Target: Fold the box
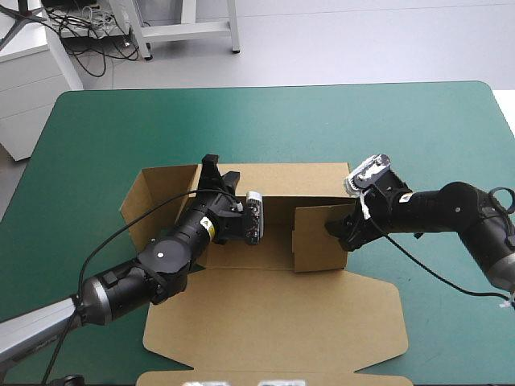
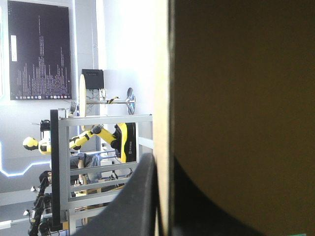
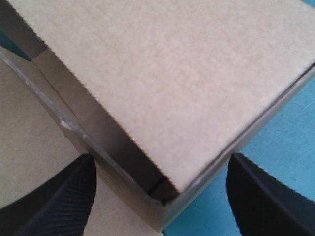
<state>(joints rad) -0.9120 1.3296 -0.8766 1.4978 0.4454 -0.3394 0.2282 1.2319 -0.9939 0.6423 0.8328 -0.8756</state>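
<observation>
High view: left gripper (image 1: 220,170) clamps the box (image 1: 273,314), far edge — right gripper (image 1: 341,233) gapes round a corner.

Soft, even light comes down from overhead onto the teal-green cover (image 1: 96,137), and the box (image 1: 273,322) shows only a mild shadow inside its raised walls. From the left wrist its near face is dark, backlit by white glare beyond. From the right wrist its panel is bright, with a dark band of shadow beneath.
</observation>
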